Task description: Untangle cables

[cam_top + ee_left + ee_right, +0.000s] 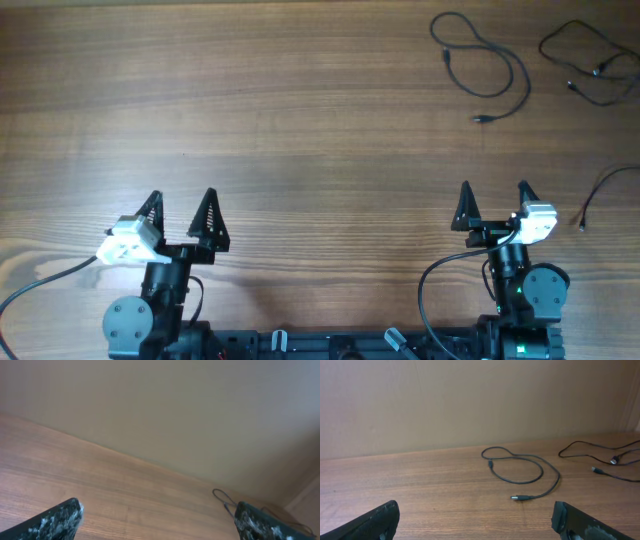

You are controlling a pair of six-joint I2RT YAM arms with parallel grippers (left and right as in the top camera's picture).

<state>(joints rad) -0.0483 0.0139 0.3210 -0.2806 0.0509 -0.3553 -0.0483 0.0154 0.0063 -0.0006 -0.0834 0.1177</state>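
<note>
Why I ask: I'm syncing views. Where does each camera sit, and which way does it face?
Overhead: above the table, looking straight down; left arm and right arm at the bottom, left fingers and right fingers open.
Left wrist: on the left arm, aimed up across the table at the wall; own fingertips in the bottom corners.
Right wrist: on the right arm, level across the table toward the wall; own fingertips too.
Shared: overhead and right wrist both show the looped cable.
</note>
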